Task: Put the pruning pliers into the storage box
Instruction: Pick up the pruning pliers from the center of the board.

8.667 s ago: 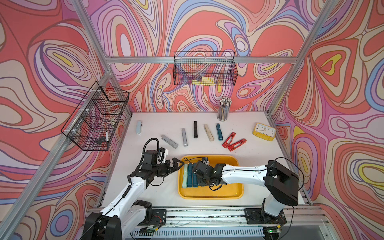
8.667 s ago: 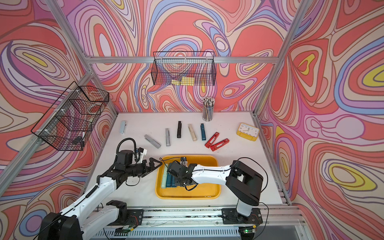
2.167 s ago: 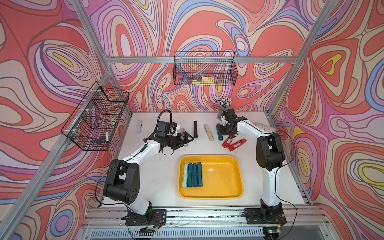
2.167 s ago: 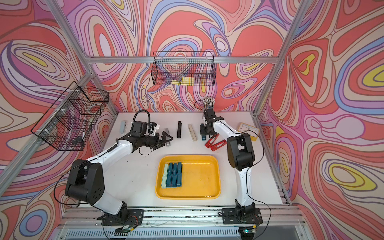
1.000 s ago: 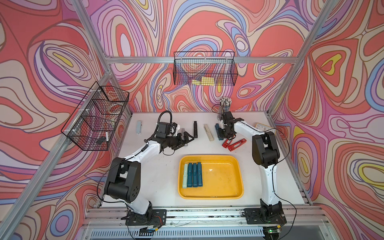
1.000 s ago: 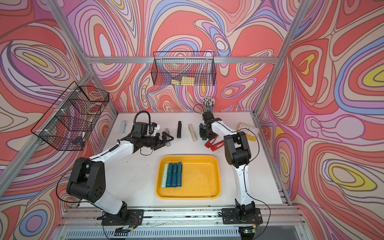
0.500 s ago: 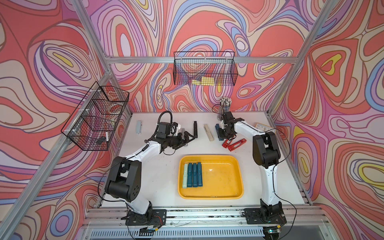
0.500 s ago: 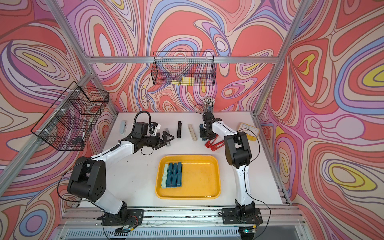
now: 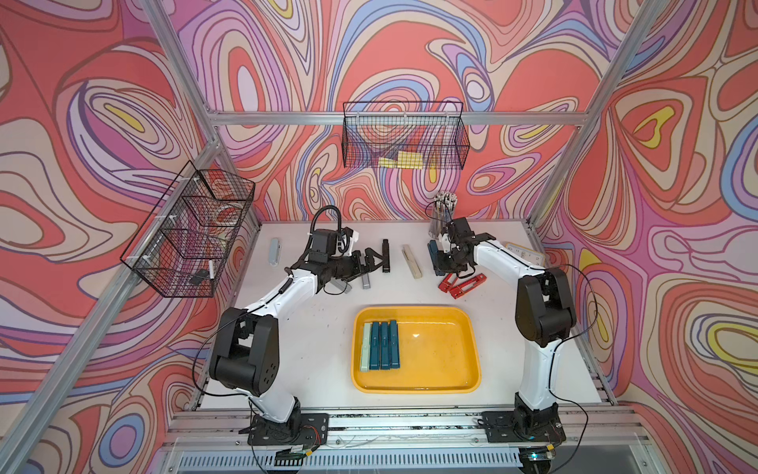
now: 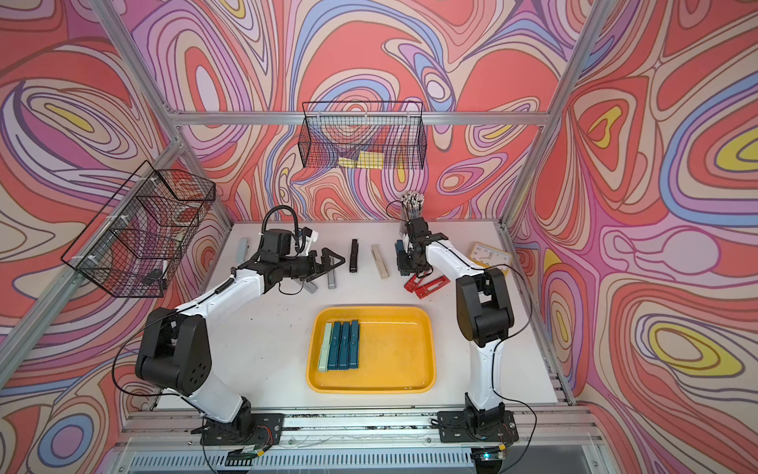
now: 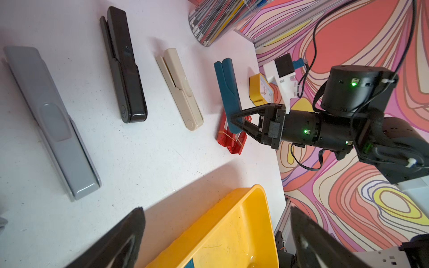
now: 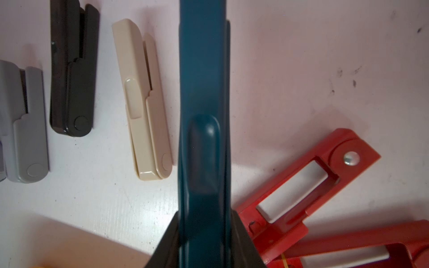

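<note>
At the back row, right gripper [image 11: 234,121] pinches teal pliers [image 11: 227,81] for tray [image 9: 414,321] transfer; left gripper [image 9: 375,262] spread, empty.

**Bright colours under swirling walls**

The tray [image 9: 414,388] is bright yellow, holding three teal pliers [image 9: 383,345] and pale green pliers [image 9: 365,347]. Elsewhere are grey pliers [image 11: 51,120], black pliers [image 11: 125,67], beige pliers [image 11: 180,90], red pliers [image 12: 301,192] and a lone teal pair [image 12: 204,116]. The table [image 9: 320,336] is white, the clock [image 10: 490,256] yellow, the wire baskets [image 9: 404,135] black. The arms [image 9: 498,256] are white with black joints; the left end effector [image 9: 376,261] and right end effector [image 11: 235,124] are black. The walls [image 9: 389,61] swirl in red, pink, lilac, blue and yellow.
</note>
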Tool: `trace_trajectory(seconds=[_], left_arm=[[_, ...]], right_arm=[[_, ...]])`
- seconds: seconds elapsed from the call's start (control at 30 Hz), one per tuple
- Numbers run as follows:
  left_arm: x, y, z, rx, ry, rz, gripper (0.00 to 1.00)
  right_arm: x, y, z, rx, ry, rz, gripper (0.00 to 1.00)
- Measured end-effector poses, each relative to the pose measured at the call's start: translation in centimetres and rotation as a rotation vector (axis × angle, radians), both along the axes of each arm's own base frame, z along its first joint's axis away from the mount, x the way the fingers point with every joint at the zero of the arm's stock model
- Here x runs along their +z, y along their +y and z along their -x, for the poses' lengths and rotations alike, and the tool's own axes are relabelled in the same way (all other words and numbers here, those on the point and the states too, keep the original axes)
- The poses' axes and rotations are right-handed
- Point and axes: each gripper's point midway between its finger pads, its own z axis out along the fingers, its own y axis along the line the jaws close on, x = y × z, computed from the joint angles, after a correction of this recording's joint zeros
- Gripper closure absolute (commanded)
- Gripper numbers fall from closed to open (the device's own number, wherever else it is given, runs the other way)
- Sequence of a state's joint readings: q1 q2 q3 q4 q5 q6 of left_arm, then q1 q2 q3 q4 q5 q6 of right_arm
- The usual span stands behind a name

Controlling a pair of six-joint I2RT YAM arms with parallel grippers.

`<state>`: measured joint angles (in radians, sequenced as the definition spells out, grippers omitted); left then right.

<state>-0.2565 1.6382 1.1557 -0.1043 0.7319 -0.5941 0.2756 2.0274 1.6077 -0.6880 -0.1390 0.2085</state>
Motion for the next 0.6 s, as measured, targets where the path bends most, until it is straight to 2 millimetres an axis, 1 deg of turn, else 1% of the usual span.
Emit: trace_trajectory(seconds=[0.17,0.23,0.3,0.43,0.53,0.6], left_arm=[[-0.1,0.1,0.3,0.001,0.01,-0.003,0.01],[0.1,0.2,0.7,0.004,0.009,-0.006,0.01],[0.5,0.4,1.0,0.004,0.001,-0.008,0.01],[1.4,0.6,1.8,0.0,-0.029,-0.011,0.01],[1.3,0.9,2.6,0.0,-0.036,-0.018,0.01],[1.0,1.2,3.2,0.002,-0.032,-0.028,0.01]], right_arm=[[0.3,-0.1,0.7,-0.002,0.003,-0.001,1.0],[0.7,0.0,1.0,-0.001,-0.002,-0.004,1.0],[1.4,0.1,1.2,-0.001,-0.012,-0.009,1.0],[3.6,0.8,1.9,0.007,-0.054,-0.021,1.0],[5.2,1.6,2.8,0.018,-0.082,-0.029,1.0],[5.8,2.1,3.4,0.024,-0.093,-0.03,1.0]])
